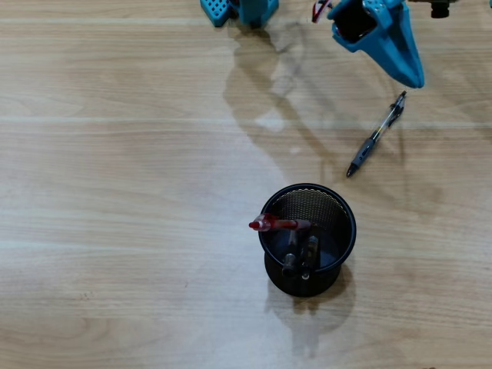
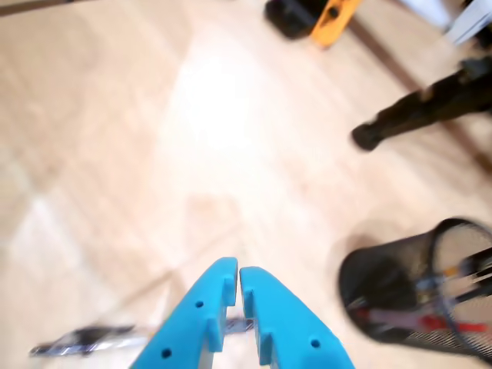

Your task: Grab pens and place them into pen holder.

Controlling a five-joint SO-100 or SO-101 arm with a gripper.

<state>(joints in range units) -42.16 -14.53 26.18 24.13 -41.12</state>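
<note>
The black wire-mesh pen holder (image 1: 338, 201) stands at mid-table and holds the red-and-white pen (image 1: 275, 224) and two dark pens (image 1: 300, 255). The clear-and-grey pen with clip (image 1: 377, 135) lies on the wood to the holder's upper right. My blue gripper (image 1: 416, 79) hangs just beyond that pen's clip end, jaws together and empty. In the wrist view the gripper (image 2: 239, 270) is shut, the pen (image 2: 84, 339) lies blurred on the table below and left of it, and the holder (image 2: 378, 286) is at the lower right.
The arm's blue base (image 1: 240, 9) is at the top edge. In the wrist view an orange-and-black object (image 2: 317, 15) and a black stand leg (image 2: 419, 111) lie far off on the table. The picture there is motion-blurred.
</note>
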